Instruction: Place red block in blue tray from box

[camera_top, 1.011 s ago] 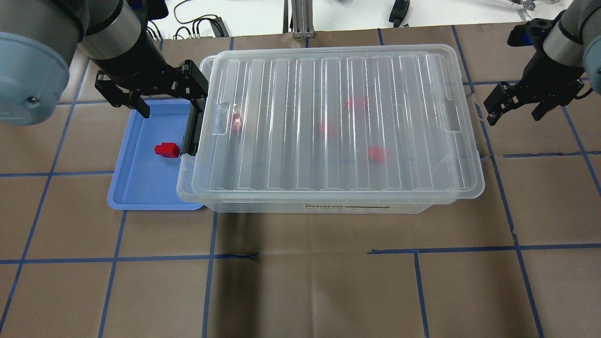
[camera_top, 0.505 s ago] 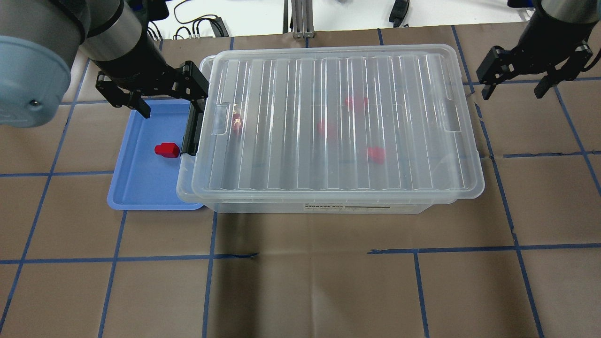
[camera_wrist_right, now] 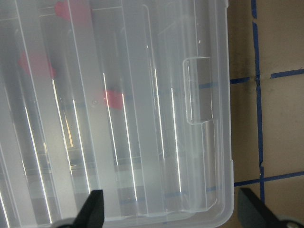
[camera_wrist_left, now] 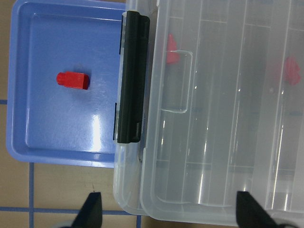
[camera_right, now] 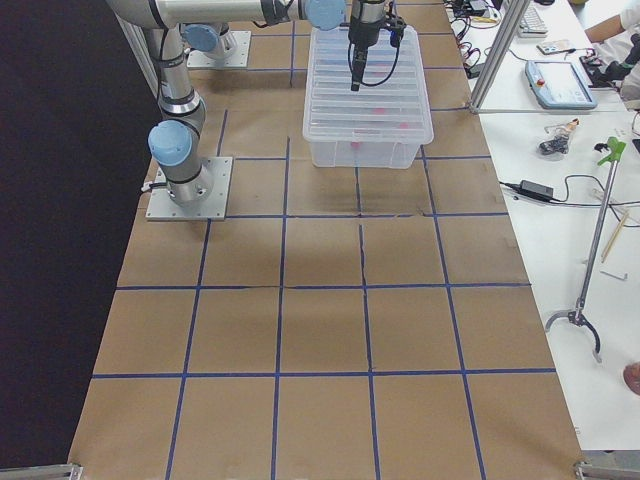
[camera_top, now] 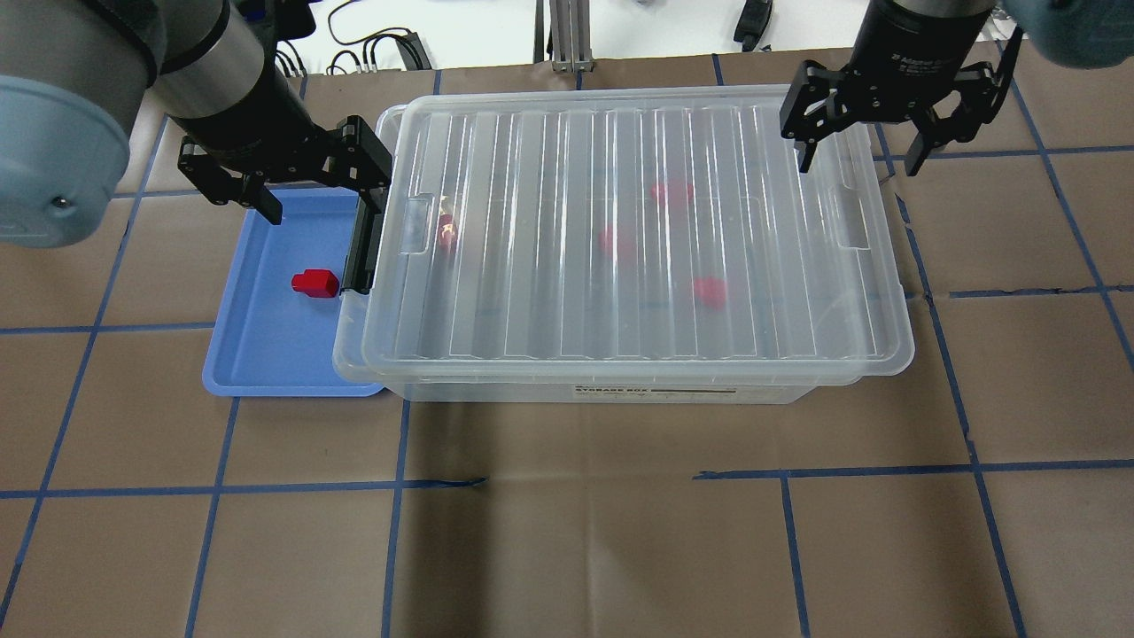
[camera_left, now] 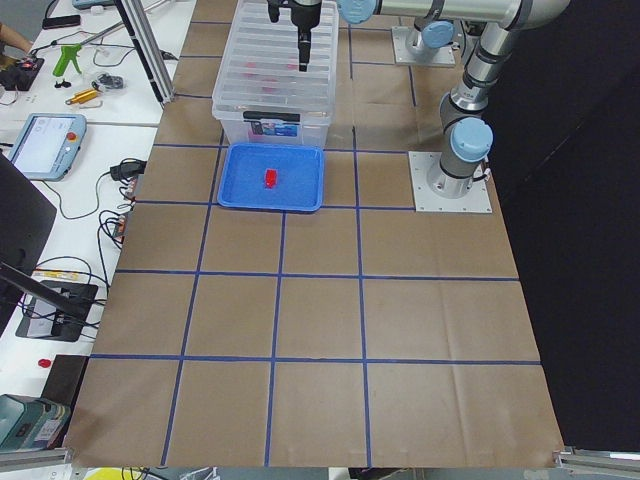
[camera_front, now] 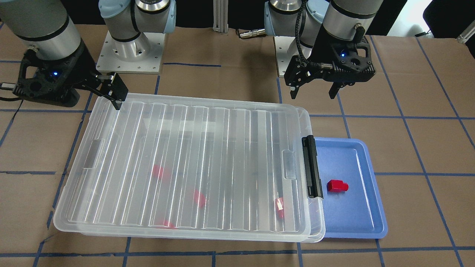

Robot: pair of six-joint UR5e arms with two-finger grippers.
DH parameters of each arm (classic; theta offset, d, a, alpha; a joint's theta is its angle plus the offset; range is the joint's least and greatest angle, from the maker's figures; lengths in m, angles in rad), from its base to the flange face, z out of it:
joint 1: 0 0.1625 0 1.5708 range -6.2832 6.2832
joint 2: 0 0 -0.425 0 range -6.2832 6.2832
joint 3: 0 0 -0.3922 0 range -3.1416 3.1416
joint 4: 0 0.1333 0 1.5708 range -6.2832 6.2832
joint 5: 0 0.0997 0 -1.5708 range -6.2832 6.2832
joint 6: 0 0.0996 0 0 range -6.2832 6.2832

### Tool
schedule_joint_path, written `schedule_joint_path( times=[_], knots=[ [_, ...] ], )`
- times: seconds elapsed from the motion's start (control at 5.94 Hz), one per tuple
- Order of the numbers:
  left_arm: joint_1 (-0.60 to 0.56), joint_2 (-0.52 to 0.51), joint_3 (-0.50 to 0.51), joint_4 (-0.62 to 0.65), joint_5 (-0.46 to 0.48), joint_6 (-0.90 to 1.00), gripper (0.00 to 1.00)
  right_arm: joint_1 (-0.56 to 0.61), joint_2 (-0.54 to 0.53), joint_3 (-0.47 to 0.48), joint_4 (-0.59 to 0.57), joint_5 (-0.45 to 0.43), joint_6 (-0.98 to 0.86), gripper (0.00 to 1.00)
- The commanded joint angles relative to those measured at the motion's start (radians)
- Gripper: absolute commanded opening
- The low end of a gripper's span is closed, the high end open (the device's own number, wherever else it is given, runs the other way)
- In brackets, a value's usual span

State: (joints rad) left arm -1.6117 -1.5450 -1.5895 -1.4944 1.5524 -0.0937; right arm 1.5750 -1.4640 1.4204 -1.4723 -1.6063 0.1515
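One red block (camera_top: 314, 283) lies in the blue tray (camera_top: 266, 346), left of the box (camera_top: 638, 230); it also shows in the front view (camera_front: 337, 185) and the left wrist view (camera_wrist_left: 72, 80). The box's lid is on, with its black latch (camera_top: 363, 239) over the tray's edge. Several more red blocks (camera_top: 671, 192) show blurred through the lid. My left gripper (camera_top: 323, 190) is open and empty above the tray's far end and the box's left edge. My right gripper (camera_top: 859, 159) is open and empty above the lid's far right corner.
Brown paper with a blue tape grid covers the table. Cables (camera_top: 372, 49) and an aluminium post (camera_top: 567, 35) sit at the far edge. A side bench with a tablet (camera_left: 40, 140) and tools stands past the table's far edge.
My right gripper has swung from beside the box's right end to over the lid's far right corner. The left arm, the tray and the red block have not moved.
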Motion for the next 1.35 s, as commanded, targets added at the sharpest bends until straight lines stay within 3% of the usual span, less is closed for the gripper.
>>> schedule_joint_path(
  times=[0.0,1.18],
  knots=[
    [0.001,0.002,0.0,0.0,0.0,0.005,0.99,0.0,0.001,-0.008,0.003,0.003,0.02,1.0],
    [0.0,-0.02,0.017,0.006,-0.006,-0.003,0.99,-0.012,-0.002,-0.006,0.003,0.026,0.019,1.0]
  ],
)
